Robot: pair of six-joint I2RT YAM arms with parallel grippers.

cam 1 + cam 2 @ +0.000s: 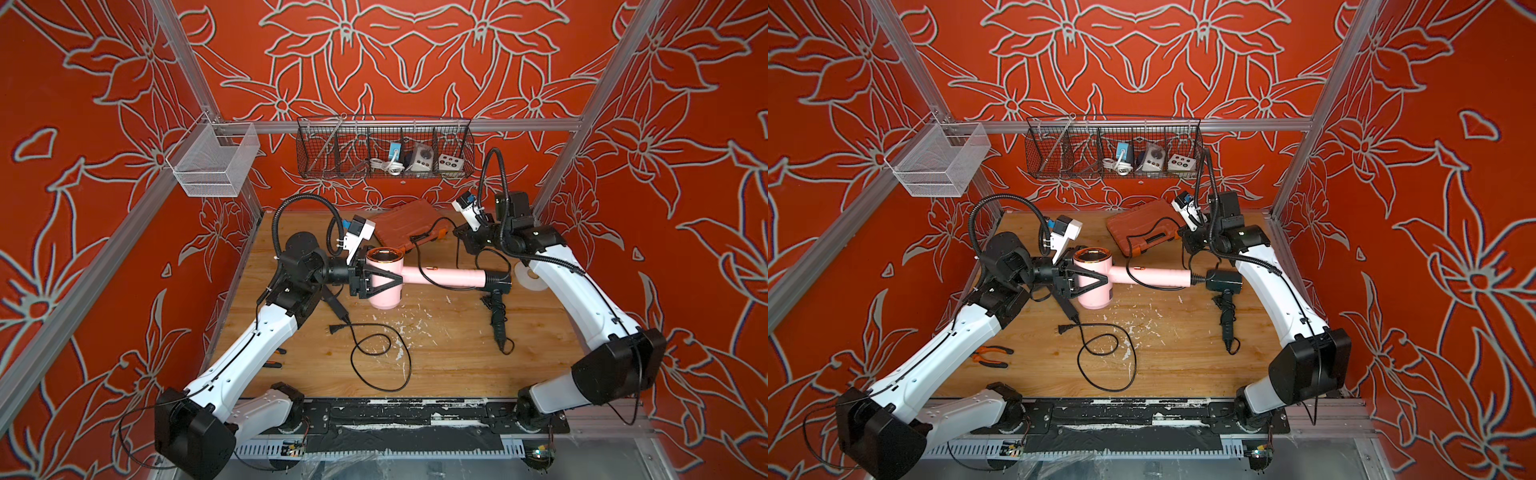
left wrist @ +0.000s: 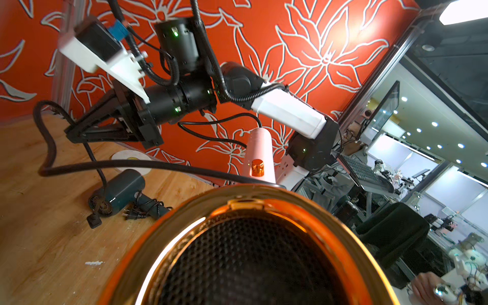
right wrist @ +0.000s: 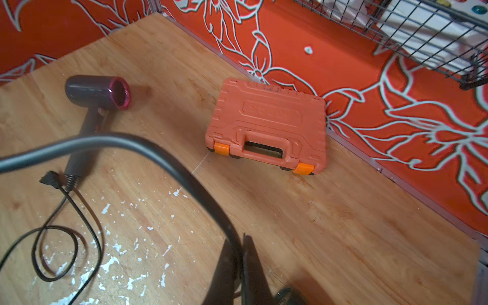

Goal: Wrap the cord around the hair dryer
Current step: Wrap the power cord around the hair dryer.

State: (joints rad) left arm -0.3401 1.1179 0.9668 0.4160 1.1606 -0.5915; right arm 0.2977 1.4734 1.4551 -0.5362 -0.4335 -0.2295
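We hold the pink hair dryer (image 1: 449, 276) by its head and pinch its cord (image 2: 132, 164).
Our left gripper (image 1: 392, 277) stands partly open, clamped across the dryer's upturned barrel, the handle pointing toward the right arm over the middle of the table (image 1: 457, 365). Our right gripper (image 2: 68, 132) is closed tight on the black cord, near the orange tool case (image 1: 399, 226) at the back.

- You've got a wooden counter (image 1: 457, 365), flecked with white chips (image 1: 419, 316).
- Orange case (image 1: 405, 224) lies flat at the back.
- Dark hair dryer (image 1: 1224, 281) and white roll (image 1: 530, 276) lie on the right side.
- Pliers (image 1: 992, 356) at the left edge.
- Cord loop (image 1: 410, 362) lies front-centre.
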